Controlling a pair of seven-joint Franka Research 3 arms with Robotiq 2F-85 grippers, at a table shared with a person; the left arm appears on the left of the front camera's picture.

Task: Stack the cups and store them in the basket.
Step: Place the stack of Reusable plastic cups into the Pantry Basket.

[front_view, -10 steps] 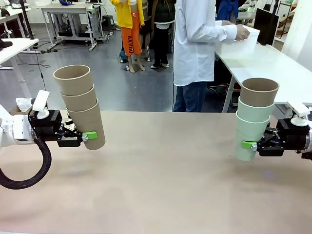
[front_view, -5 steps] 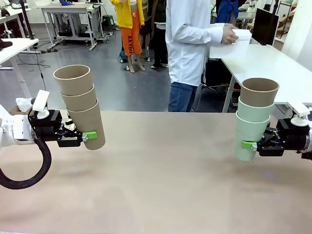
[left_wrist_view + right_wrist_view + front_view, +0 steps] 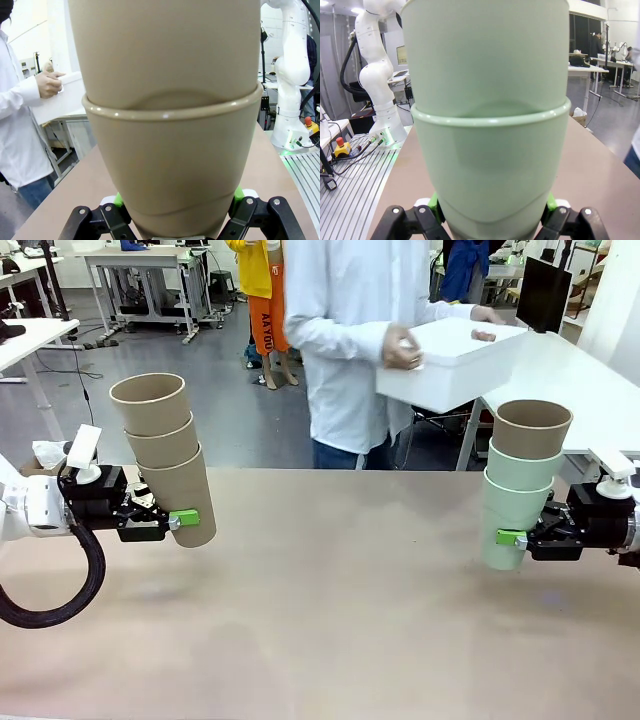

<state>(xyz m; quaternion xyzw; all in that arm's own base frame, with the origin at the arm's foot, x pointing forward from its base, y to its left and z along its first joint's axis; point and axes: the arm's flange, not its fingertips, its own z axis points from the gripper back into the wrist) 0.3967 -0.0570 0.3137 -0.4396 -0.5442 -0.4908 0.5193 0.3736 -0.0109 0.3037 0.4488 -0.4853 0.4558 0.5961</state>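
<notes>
A stack of three brown-tan cups [image 3: 165, 455] [image 3: 170, 125] hangs above the table at the left, tilted slightly, with my left gripper [image 3: 180, 520] [image 3: 175, 212] shut on the bottom cup. At the right, a stack of two mint green cups topped by a brown one [image 3: 522, 485] [image 3: 487, 125] is held upright by my right gripper [image 3: 512, 538] [image 3: 490, 212], shut on its lowest cup. A person in a white shirt [image 3: 345, 330] at the far side carries the white basket [image 3: 455, 365] [image 3: 60, 102] in both hands, above the table's far edge.
The tan table [image 3: 340, 610] lies bare between the two stacks. A white table [image 3: 565, 375] stands behind at the right, with a dark monitor [image 3: 545, 292]. Other people and desks stand farther back.
The person has turned from the white table and carried the basket leftward toward my table. Both arms and their cup stacks have stayed still.
</notes>
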